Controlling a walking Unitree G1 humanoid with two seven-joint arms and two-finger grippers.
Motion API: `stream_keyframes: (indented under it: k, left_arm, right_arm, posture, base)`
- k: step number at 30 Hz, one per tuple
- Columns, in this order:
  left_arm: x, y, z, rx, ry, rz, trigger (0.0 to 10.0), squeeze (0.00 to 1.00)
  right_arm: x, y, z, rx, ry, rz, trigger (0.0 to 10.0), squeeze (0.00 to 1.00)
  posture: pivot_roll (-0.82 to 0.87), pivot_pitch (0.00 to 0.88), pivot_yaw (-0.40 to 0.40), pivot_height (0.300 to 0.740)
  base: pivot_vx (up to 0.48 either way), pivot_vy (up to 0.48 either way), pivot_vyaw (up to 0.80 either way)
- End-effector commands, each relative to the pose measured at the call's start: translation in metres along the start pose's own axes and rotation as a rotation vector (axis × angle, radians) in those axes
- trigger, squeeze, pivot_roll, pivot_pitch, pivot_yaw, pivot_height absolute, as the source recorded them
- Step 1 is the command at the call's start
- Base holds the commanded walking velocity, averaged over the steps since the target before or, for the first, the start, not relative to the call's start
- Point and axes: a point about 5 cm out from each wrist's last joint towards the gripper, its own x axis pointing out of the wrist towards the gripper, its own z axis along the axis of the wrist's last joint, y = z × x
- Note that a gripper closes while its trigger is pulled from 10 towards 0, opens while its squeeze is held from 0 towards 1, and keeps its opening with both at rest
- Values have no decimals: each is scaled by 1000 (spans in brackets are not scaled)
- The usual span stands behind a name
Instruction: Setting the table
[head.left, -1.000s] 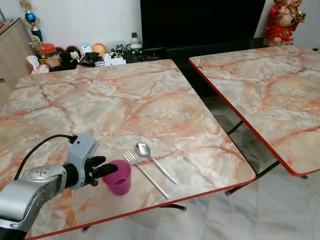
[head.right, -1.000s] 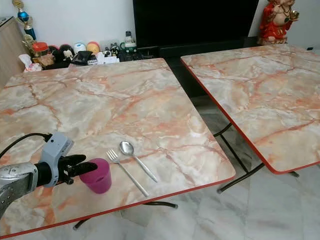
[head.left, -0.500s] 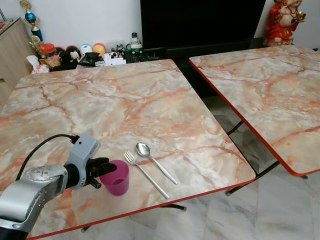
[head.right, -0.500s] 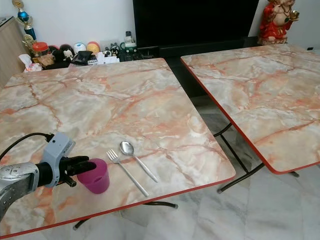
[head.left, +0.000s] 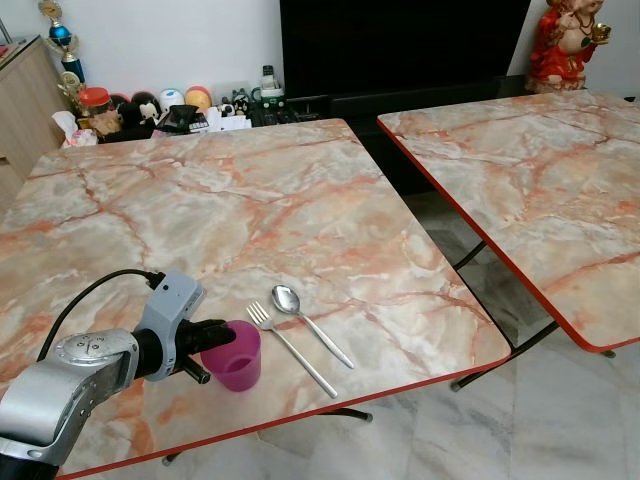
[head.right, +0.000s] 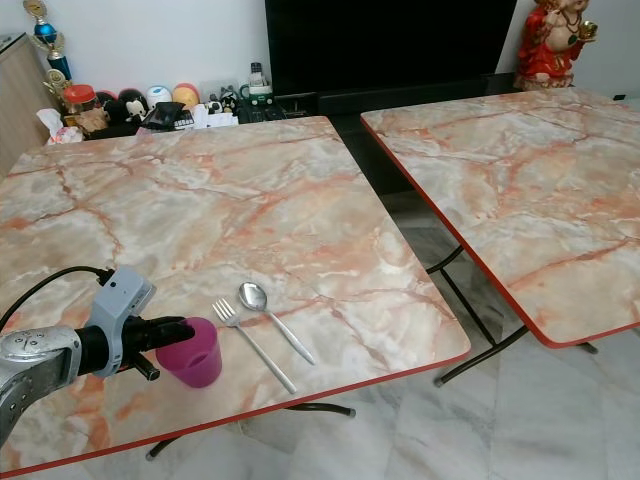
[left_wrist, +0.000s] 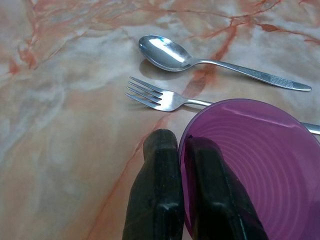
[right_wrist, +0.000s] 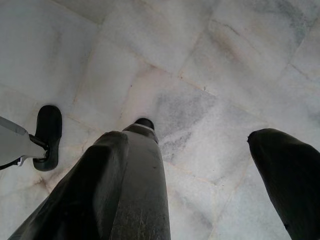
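Fingers, left gripper (left_wrist: 181, 150): pinched on the wall of the purple cup (head.left: 234, 356), one finger outside the rim, the other inside, seen through the open top.
Fingers, right gripper (right_wrist: 205, 145): spread wide apart, empty, pointing down at the pale marble floor (right_wrist: 165, 60).
Purple cup: upright on the near desk (head.left: 200, 200), close to its front red edge, toward the robot's left.
Fork (head.left: 290, 349): flat on the desk just right of the cup, tines pointing away from the robot, handle running toward the front edge; in the left wrist view the handle passes right behind the cup's rim.
Spoon (head.left: 311, 325): beside the fork on its right, roughly parallel, bowl facing up, apart from the cup.
Left arm (head.left: 60, 385): silver, reaching in low over the front left corner of the desk, black cable looping above it.
Second desk (head.right: 500, 180): same marble top with red edge, off to the right, separated by a gap.
Behind the near desk: a row of small ornaments (head.left: 190, 105) along the wall, dark screen (head.left: 400, 45) next to them.
Far right corner: red figurine (head.left: 565, 40).
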Motion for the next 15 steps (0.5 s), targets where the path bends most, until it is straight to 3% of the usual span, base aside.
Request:
stream_keyframes:
  k: [1,5,11,15]
  left_arm:
    - [-1,-1,0,27,1,8,0,0]
    - [2,-2,3,3,-40,23,0,0]
    - [7,11,10,-78,-136,172,0,0]
    - [0,34,36,-164,-385,370,0,0]
  right_arm:
    - [-4,6,-25,-16,100,20,10000,0]
    - [-5,6,-25,-16,101,20,10000,0]
    - [-5,5,-26,-16,101,21,10000,0]
    - [-5,4,-26,-12,100,17,10000,0]
  posture:
    - [47,80,23,740]
    - [48,80,21,740]
    - [40,81,17,740]
    - [45,78,16,740]
  base:
    - [0,0,0]
    - [0,0,0]
    - [0,0,0]
    - [0,0,0]
